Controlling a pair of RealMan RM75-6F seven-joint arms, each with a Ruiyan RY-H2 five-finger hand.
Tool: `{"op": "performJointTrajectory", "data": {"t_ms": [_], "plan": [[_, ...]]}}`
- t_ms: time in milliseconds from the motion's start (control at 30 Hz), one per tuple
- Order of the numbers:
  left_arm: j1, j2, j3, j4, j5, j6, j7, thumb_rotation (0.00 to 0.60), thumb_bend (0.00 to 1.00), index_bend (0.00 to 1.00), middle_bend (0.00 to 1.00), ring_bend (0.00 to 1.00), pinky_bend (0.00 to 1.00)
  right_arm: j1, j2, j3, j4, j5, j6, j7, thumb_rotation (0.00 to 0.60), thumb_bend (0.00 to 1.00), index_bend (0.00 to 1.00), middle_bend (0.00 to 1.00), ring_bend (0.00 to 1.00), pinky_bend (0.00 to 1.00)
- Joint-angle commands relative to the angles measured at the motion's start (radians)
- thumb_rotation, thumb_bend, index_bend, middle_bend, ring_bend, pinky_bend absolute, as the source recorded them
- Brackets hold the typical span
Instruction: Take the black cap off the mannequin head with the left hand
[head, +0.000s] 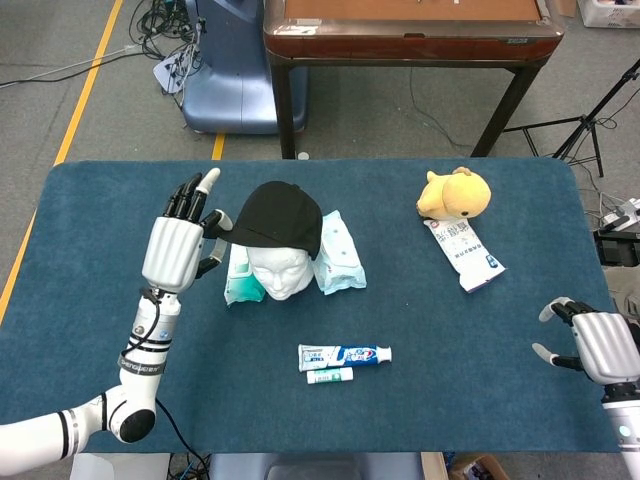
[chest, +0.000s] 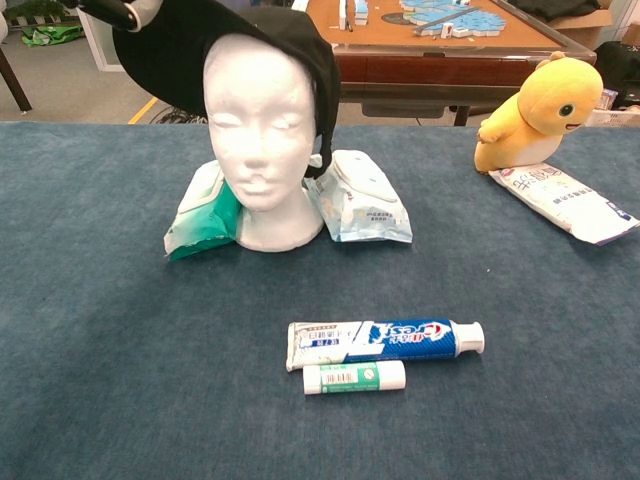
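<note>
The black cap (head: 278, 217) sits tilted back on the white mannequin head (head: 279, 276), its brim (chest: 165, 55) raised to the left. My left hand (head: 180, 240) stands upright just left of the cap, most of its fingers pointing up close together. Its thumb (head: 211, 221) touches the brim's edge, and the chest view shows a fingertip (chest: 115, 10) lying against the brim at the top left. The brim is pinched between thumb and finger. My right hand (head: 598, 345) hovers over the table's right edge with fingers apart and holds nothing.
Two wipe packs (head: 338, 255) (head: 238, 280) flank the mannequin head. A toothpaste tube (head: 345, 355) and a small tube (head: 330, 376) lie in front. A yellow plush (head: 455, 195) and a white packet (head: 465, 255) are at the back right.
</note>
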Motion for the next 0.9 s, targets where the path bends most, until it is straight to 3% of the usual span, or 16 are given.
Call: {"op": "performJointTrajectory", "data": {"t_ms": [33,433,900], "plan": [[-0.012,-0.004,-0.011,-0.008,-0.026,-0.011,0.024,0.600,0.43,0.68,0.04,0.00,0.10,0.000,0.000,0.000,0.000,0.000,0.000,-0.001,0.600,0.16,0.48,0.43,0.46,0.65],[-0.044,0.003,-0.034,-0.027,-0.140,-0.040,0.137,0.600,0.43,0.69,0.04,0.00,0.10,0.002,0.000,0.000,0.000,0.001,-0.003,0.000,0.600,0.16,0.48,0.43,0.46,0.65],[-0.099,-0.015,-0.054,-0.029,-0.187,-0.051,0.167,0.600,0.43,0.69,0.04,0.00,0.10,0.008,-0.001,0.001,0.002,0.010,-0.017,0.001,0.600,0.16,0.48,0.43,0.46,0.65]]}}
